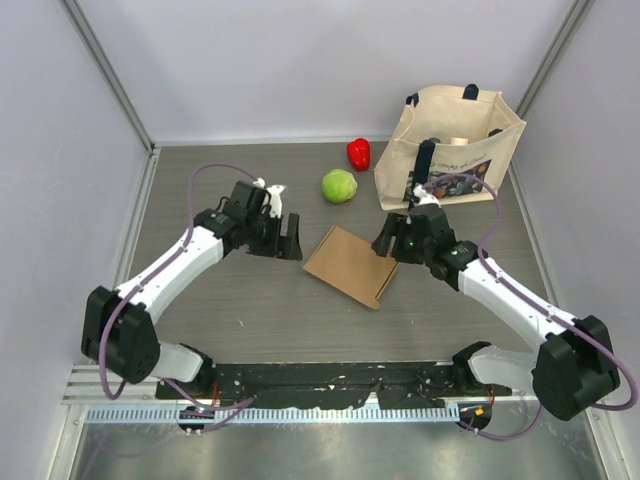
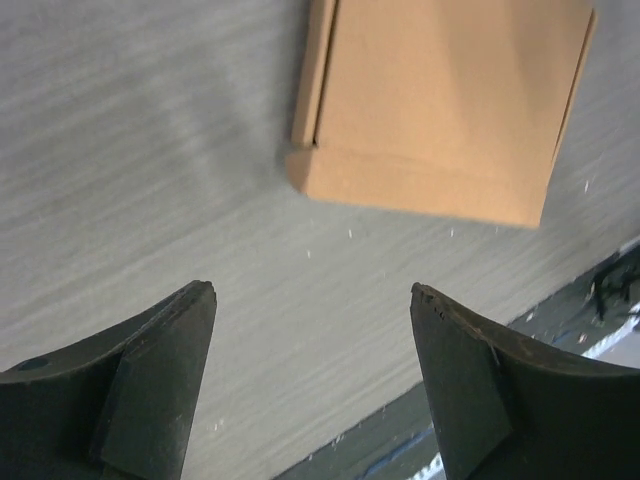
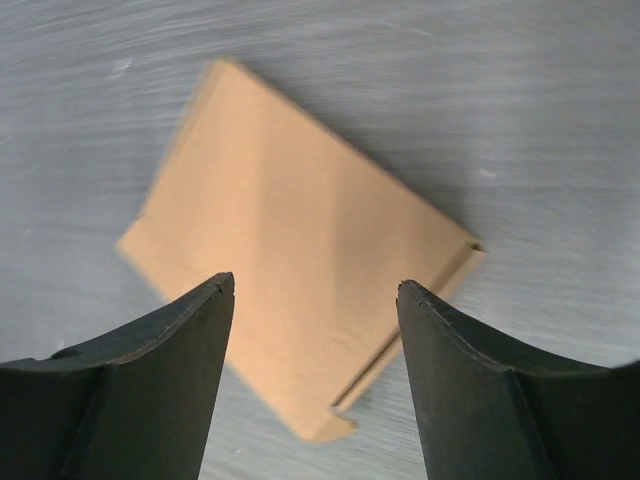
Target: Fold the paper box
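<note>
The paper box (image 1: 350, 265) is a plain brown cardboard mailer lying closed and flat on the table between the arms. It fills the top of the left wrist view (image 2: 440, 110) and the middle of the right wrist view (image 3: 300, 290). My left gripper (image 1: 292, 240) is open and empty, just left of the box's left corner, apart from it. My right gripper (image 1: 388, 243) is open and empty, hovering above the box's right edge. Its fingers (image 3: 190, 370) frame the box without touching it.
A beige canvas tote bag (image 1: 450, 150) with dark handles stands at the back right. A green round vegetable (image 1: 339, 186) and a red pepper (image 1: 358, 153) lie behind the box. Grey walls close in the table on three sides.
</note>
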Robot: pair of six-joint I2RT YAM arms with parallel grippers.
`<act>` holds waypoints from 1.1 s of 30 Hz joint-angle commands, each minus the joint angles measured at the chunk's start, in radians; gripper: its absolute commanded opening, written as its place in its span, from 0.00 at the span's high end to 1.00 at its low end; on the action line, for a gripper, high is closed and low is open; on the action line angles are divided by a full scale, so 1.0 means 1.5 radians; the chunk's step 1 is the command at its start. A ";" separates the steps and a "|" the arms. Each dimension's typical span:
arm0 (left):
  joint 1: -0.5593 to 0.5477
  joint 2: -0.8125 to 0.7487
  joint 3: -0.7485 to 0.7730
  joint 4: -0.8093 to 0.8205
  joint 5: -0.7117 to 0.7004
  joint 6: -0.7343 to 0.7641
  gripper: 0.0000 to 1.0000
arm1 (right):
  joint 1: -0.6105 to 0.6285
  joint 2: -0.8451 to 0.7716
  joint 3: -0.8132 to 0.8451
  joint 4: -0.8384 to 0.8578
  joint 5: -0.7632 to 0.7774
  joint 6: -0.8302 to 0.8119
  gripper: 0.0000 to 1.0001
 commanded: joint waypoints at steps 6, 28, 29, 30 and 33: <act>0.036 0.259 0.166 0.098 0.091 -0.097 0.23 | -0.109 0.023 -0.135 0.112 -0.037 0.163 0.47; 0.038 0.407 0.179 0.159 0.212 -0.106 0.20 | -0.207 0.066 -0.271 0.191 -0.095 0.197 0.89; 0.037 0.407 0.173 0.163 0.218 -0.110 0.20 | -0.218 0.067 -0.274 0.191 -0.099 0.197 0.89; 0.039 0.407 0.168 0.175 0.229 -0.121 0.20 | -0.221 0.067 -0.278 0.209 -0.101 0.198 0.90; 0.039 0.405 0.154 0.195 0.239 -0.136 0.20 | -0.235 0.070 -0.291 0.213 -0.115 0.199 0.91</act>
